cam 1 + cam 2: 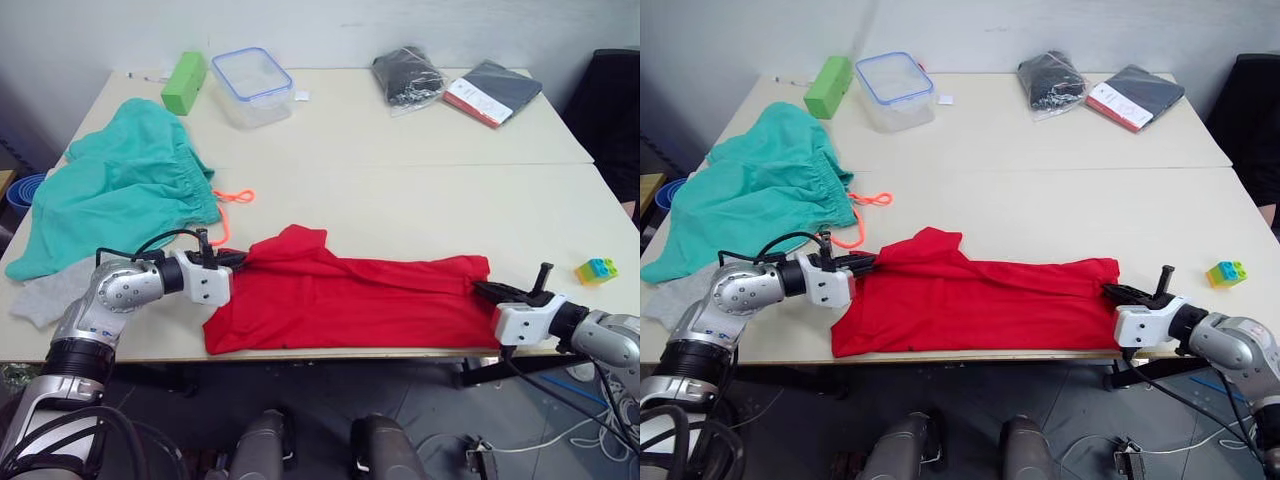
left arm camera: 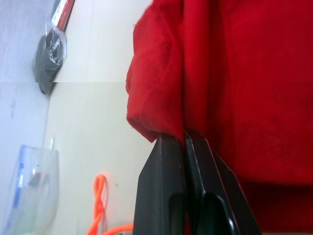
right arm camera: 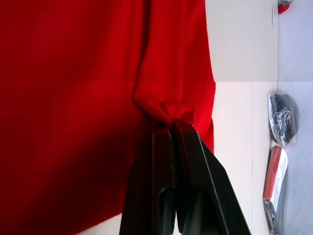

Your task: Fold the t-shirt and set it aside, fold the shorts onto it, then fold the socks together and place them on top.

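Observation:
The red t-shirt (image 1: 350, 300) lies folded lengthwise along the table's front edge. My left gripper (image 1: 240, 258) is shut on its left end, a pinch of red cloth (image 2: 161, 117) between the fingers. At the shirt's right end my right gripper (image 1: 482, 290) is shut on a bunched fold (image 3: 168, 110). The teal shorts (image 1: 115, 195) lie spread at the left of the table, their orange drawstring (image 1: 232, 197) trailing toward the shirt. A light grey sock (image 1: 45, 293) lies at the front left corner, partly under the shorts.
At the back stand a green block (image 1: 184, 82) and a clear lidded container (image 1: 251, 85). A black bagged cloth (image 1: 407, 76) and a dark packet (image 1: 492, 92) lie back right. A small toy brick (image 1: 596, 269) sits at the right edge.

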Motion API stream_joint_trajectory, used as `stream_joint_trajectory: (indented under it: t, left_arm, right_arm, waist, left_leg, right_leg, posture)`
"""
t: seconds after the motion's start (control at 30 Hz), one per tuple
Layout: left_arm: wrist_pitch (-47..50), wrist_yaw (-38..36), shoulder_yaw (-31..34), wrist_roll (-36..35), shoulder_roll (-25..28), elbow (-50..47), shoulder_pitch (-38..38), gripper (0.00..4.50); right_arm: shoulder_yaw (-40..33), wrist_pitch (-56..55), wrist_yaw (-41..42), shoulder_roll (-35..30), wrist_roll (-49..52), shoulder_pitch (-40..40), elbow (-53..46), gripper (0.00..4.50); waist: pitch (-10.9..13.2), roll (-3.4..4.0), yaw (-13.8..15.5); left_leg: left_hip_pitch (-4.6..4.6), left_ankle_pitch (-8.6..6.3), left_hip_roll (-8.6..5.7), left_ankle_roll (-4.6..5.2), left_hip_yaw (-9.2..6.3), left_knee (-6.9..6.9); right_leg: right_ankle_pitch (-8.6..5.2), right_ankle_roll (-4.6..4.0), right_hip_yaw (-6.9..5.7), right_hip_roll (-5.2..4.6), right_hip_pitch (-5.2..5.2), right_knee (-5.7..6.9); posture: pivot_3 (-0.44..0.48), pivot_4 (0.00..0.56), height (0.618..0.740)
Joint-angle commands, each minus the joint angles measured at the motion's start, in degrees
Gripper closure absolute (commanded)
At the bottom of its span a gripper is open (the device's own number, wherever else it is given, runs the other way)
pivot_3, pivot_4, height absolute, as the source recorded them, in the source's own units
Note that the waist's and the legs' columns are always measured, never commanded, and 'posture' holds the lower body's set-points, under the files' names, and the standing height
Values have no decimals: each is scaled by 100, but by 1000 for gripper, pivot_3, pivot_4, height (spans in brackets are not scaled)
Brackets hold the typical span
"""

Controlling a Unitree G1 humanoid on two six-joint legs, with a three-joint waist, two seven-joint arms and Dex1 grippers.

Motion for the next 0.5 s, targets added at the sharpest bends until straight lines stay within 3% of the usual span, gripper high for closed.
stream_joint_trajectory:
  t: [0.03, 0.1, 0.13, 0.27, 0.4, 0.5]
  left_arm:
    - [-265, 318, -41, 196, 204, 202, 15, 4479]
    - [-190, 220, -80, -26, 217, 319, 44, 4479]
    - [-93, 85, -74, -272, 204, 322, 74, 4269]
    - [812, -718, 35, -1451, 167, -104, 332, 3227]
    - [3303, -1780, 418, -3219, 310, -1202, 600, 2020]
    - [5482, -1939, 869, -4389, 358, -1672, 290, 1063]
  right_arm:
    - [59, -142, -235, -151, -20, -211, 249, 4500]
    - [153, -109, -86, -134, 136, -266, 365, 4500]
    - [196, -47, 120, -121, 373, -253, 379, 4500]
    - [256, 188, 726, -156, 1128, -142, 227, 3548]
    - [119, 727, 1377, -361, 2014, 184, -653, 2264]
    - [-25, 1879, 1758, -392, 2809, 381, -1823, 1215]
  waist:
    - [0, 0, 3]
    - [0, 0, 7]
    - [0, 0, 7]
    - [0, 0, 16]
    - [0, 0, 29]
    - [0, 0, 25]
  left_leg:
    - [1, 0, 0, 1, 1, 1]
    - [2, 1, -1, 2, 3, 1]
    - [2, 1, -1, 2, 3, 1]
    - [5, 1, -1, 4, 2, 4]
    - [3, 0, 0, 5, -9, 16]
    - [-2, 0, 6, 5, -24, 25]
  right_leg:
    - [0, 0, 0, 2, 0, 2]
    - [0, 0, -1, 6, 1, 1]
    - [0, 0, -2, 8, 2, 1]
    - [0, 0, -2, 8, 10, 0]
    - [0, 0, -4, 7, 16, 3]
    - [0, 0, -1, 5, 20, 5]
  posture:
    - [0, 150, 740]
    - [0, 150, 740]
    - [0, 150, 740]
    - [0, 150, 740]
    - [0, 150, 740]
    - [0, 150, 740]
